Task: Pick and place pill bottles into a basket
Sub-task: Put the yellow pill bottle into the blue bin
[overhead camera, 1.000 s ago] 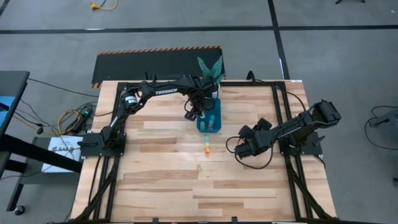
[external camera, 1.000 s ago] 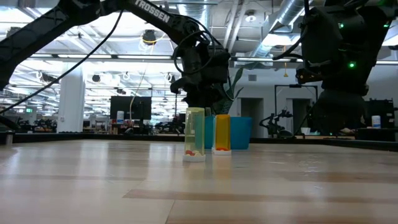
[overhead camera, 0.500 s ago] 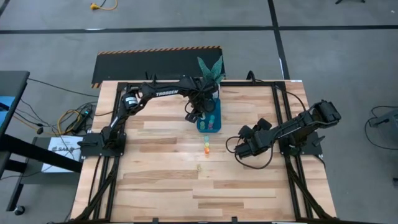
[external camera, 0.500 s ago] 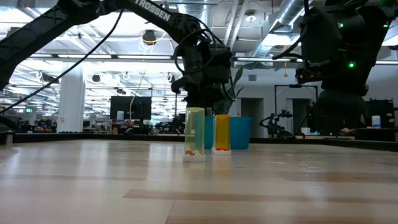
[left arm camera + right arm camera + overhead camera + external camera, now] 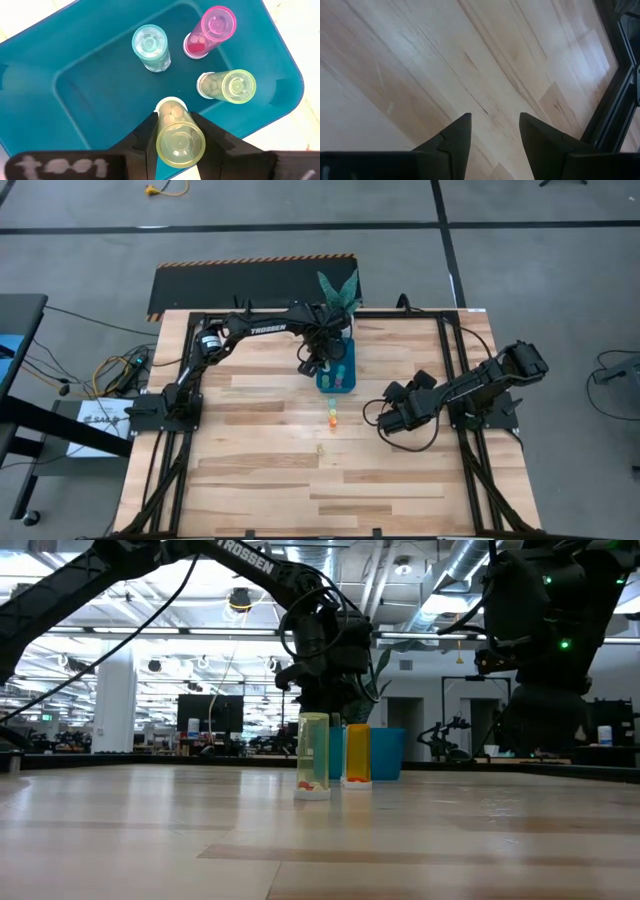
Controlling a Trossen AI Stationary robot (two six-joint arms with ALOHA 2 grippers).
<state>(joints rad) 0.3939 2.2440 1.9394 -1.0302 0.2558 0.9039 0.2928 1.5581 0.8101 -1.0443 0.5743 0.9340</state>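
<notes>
**High view to wrist cams: yellow bottle hanging over the bin**

High view: the left claw (image 5: 322,366) sits over the teal basket (image 5: 337,379) near the plant (image 5: 338,292), and three bottles on the tabletop (image 5: 331,417) wait just in front of the basket. The right claw (image 5: 392,420) is parked off to the side.

Low view: the green bottle (image 5: 313,755) and orange bottle (image 5: 357,754) stand upright on the wooden tabletop (image 5: 150,830), with a big open workshop room behind.

Left wrist view: the claw is clenched on a yellow-green bottle (image 5: 179,138) above the basket, where a teal bottle (image 5: 150,46), pink bottle (image 5: 210,30) and another yellow bottle (image 5: 227,86) already stand. My worry: dropped from here, it could knock over its neighbours or tip against the wall.

Right wrist view: fingers spread, grasping nothing, only bare planks below.
</notes>
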